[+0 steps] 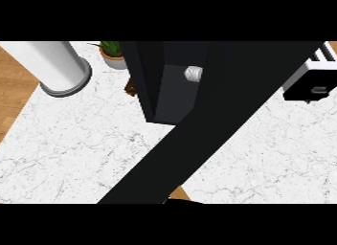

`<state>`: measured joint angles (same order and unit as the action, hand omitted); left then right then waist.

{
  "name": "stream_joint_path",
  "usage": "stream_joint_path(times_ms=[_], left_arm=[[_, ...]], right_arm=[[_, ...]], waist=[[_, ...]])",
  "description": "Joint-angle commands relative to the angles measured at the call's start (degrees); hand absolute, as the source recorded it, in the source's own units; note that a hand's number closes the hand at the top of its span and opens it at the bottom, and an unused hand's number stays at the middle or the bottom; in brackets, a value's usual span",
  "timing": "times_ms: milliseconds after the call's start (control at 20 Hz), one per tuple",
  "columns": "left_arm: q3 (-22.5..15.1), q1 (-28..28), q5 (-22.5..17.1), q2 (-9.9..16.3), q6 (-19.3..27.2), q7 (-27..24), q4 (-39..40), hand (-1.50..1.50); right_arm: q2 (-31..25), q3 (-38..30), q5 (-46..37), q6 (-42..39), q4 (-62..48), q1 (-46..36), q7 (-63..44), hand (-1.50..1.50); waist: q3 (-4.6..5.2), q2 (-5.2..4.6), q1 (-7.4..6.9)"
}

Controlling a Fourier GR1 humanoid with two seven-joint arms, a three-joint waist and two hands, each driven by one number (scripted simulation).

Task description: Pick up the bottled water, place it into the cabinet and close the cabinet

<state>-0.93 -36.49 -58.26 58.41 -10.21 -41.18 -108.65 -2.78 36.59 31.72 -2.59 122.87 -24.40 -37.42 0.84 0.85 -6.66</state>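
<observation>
While a broad black shape crosses the view diagonally and conceals both hands, finger state cannot be told; the bottled water sits inside the dark cabinet, only its ribbed white cap end visible, above the marble counter

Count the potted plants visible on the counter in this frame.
1. A potted plant stands at the counter's far edge, left of the dark cabinet; the cabinet may hide others.

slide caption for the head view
Bottled water lying inside the dark cabinet, its black door swung across the marble counter.
</observation>
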Motion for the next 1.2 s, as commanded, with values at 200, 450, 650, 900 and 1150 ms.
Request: stream_joint_path(times_ms=[200, 450, 650, 900, 1150], left_arm=[[4.8, -6.0, -1.1, -0.1, -8.0, -2.8, 2.8, -1.5], [10.1, -10.4, -2.2, -1.3, -11.4, -3.7, 3.2, -1.5], [13.0, -13.7, -1.0, -3.0, -13.9, -3.9, 4.0, -1.5], [15.4, -17.9, 1.6, -8.0, -17.0, -5.0, 3.8, -1.5], [17.2, -16.1, 0.3, -9.1, -19.5, -1.4, 5.0, -1.5]], right_arm=[[2.7, -0.8, 14.3, 5.1, -14.3, -25.3, -1.7, 1.5], [2.8, -5.2, 19.8, 5.5, -25.7, -33.6, -1.2, 1.5], [2.8, -7.4, 23.8, 3.2, -32.9, -32.1, 1.0, 1.5], [0.1, -10.8, 23.1, -6.6, -38.9, -25.8, 2.1, 1.5], [-0.3, -16.4, 23.1, -10.5, -45.6, -26.6, 3.8, 1.5]], waist=[[-0.64, -0.75, -0.23], [-0.8, -0.74, 2.78], [-0.84, -0.88, 3.7], [-0.88, -0.84, 4.48], [-0.83, -0.96, 5.28]])
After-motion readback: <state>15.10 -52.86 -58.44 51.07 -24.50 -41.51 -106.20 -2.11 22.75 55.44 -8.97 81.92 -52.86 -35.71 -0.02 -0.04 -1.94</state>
